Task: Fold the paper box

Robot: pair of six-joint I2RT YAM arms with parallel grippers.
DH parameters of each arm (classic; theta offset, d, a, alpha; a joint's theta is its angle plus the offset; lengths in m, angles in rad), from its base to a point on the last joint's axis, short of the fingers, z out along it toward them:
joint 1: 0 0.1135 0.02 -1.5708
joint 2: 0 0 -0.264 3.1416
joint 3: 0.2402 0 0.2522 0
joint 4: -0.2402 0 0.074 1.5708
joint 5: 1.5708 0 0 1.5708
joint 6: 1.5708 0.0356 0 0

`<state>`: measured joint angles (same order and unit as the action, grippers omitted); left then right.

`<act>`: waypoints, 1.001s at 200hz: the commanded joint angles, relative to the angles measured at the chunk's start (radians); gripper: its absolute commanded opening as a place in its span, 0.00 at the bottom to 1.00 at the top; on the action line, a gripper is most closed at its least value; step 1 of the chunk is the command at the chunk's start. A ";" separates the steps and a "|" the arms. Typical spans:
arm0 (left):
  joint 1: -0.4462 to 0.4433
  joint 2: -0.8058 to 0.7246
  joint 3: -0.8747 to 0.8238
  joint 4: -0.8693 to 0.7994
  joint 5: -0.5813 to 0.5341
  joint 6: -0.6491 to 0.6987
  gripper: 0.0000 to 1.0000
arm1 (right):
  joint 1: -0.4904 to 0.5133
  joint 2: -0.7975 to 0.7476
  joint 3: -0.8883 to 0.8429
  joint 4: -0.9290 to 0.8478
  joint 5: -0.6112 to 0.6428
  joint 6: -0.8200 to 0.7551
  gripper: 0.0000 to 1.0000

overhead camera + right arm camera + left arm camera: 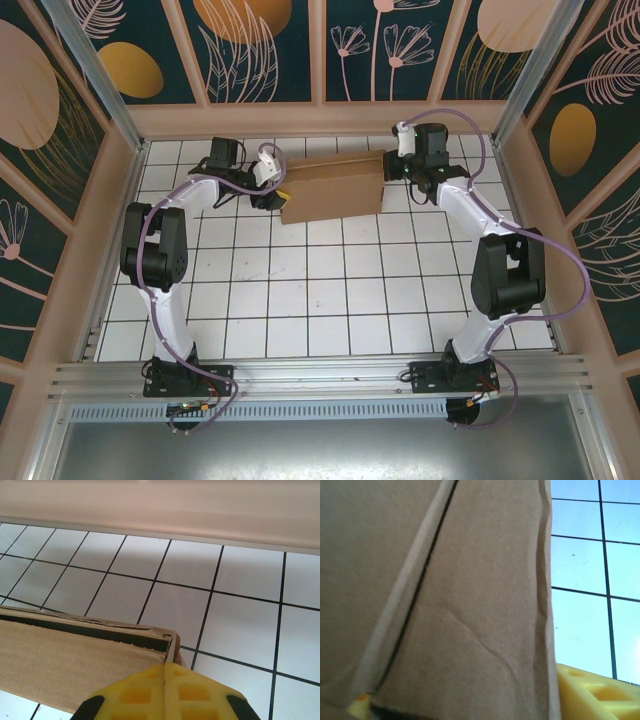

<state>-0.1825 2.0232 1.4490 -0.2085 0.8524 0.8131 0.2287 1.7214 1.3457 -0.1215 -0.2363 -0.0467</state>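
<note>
Box point(335, 187) stands upright at the far middle of the surface point(300, 300), between both hands. Right hand point(165, 667) is pinched together on its right end edge. Left hand point(279, 194): fingers point(600, 695) apart astride the left end; whether they grip, cannot tell. Best: anchor right, press left flap squarely along crease.
</note>
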 commanded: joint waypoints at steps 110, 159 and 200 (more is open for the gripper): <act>-0.004 -0.151 -0.181 0.206 -0.018 -0.144 0.99 | 0.017 -0.056 -0.044 0.012 0.046 -0.015 0.00; -0.005 -0.252 -0.375 0.478 -0.112 -0.332 0.99 | 0.018 -0.065 -0.062 0.023 0.048 -0.015 0.00; -0.004 -0.392 -0.522 0.658 -0.250 -0.560 0.99 | 0.017 -0.064 -0.064 0.025 0.049 -0.013 0.00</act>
<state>-0.1829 1.7405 0.9966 0.2611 0.6994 0.4400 0.2394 1.6875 1.2995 -0.1005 -0.2058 -0.0471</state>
